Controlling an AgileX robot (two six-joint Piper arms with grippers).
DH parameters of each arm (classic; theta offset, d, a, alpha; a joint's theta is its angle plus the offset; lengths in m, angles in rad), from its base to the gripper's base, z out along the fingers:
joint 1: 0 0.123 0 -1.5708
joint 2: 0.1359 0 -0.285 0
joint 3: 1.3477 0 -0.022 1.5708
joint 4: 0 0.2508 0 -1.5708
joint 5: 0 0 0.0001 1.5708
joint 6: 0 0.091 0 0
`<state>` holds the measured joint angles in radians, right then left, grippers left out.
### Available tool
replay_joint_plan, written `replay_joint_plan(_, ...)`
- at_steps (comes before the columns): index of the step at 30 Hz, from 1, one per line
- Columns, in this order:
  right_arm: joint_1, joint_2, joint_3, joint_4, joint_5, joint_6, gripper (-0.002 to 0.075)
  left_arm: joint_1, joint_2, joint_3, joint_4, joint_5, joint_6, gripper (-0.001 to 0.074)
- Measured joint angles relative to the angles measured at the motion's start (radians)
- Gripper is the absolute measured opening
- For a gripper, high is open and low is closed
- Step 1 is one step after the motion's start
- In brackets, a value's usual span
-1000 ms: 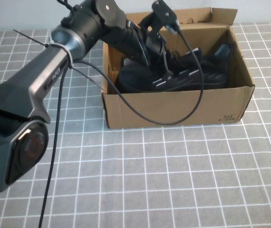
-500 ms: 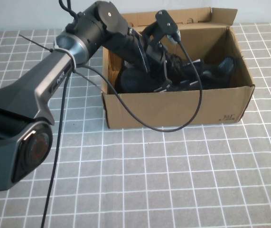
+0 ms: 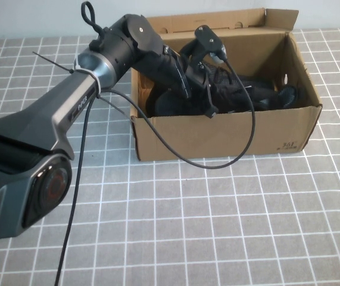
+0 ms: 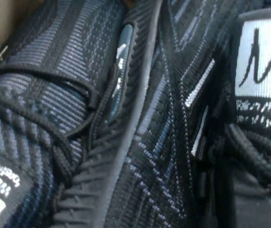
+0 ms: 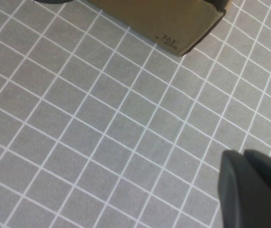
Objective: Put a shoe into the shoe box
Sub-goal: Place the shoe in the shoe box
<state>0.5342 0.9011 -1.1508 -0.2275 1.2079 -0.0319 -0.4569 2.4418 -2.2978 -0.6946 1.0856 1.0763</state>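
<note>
Left hand point(image 3: 208, 98) is down inside the shoe box point(image 3: 217, 137), nearly clenched; I can't tell from the high view whether it grips the shoe point(image 3: 235, 95) or just rests on it. The shoe lies in the box, toe toward the left wall, partly masked by my arm and its cable point(image 3: 241, 137). Left wrist view: knit mesh, laces, white tongue labels and a ribbed rubber sole; two uppers seem pressed together, a dark fingertip visible at the lower right, but contact is unconfirmed. My judgement: light, soft, collapsible upper, grippy knit; best hold is the heel collar or tongue, not laces. Right wrist view: right hand point(image 5: 254, 190) clenched, empty, hanging over the counter point(image 5: 102, 128) near the box corner.
</note>
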Motion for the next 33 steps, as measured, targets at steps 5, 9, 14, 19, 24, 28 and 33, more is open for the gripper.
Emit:
replay_joint_plan(5, 0.0, 0.0, 0.0, 0.0, 0.0, 0.0, -0.0016, 0.0, -0.006, -0.006, -0.002, 0.014, -0.021, 0.0235)
replay_joint_plan(9, 0.0, 0.0, 0.0, 0.0, 0.0, 0.0, -0.0016, 0.0, -0.034, -0.037, -0.002, 0.025, -0.061, 0.0424)
replay_joint_plan(14, 0.0, 0.0, 0.0, 0.002, 0.0, 0.0, -0.0016, 0.0, -0.09, -0.137, 0.011, 0.025, -0.14, 0.048)
replay_joint_plan(19, 0.0, 0.0, 0.0, 0.002, 0.0, 0.0, -0.0016, 0.0, -0.132, -0.244, 0.013, 0.047, -0.2, 0.0474)
replay_joint_plan(24, 0.0, 0.0, 0.0, 0.004, 0.0, 0.0, -0.0016, 0.0, -0.142, -0.29, 0.087, 0.057, -0.233, 0.0386)
replay_joint_plan(28, 0.0, 0.0, 0.0, 0.004, 0.0, 0.0, -0.0016, 0.0, -0.132, -0.288, 0.201, 0.052, -0.267, 0.0244)
replay_joint_plan(33, 0.0, 0.0, 0.0, 0.023, -0.034, 0.0, -0.0016, 0.0, -0.087, -0.259, 0.267, 0.019, -0.36, 0.006)
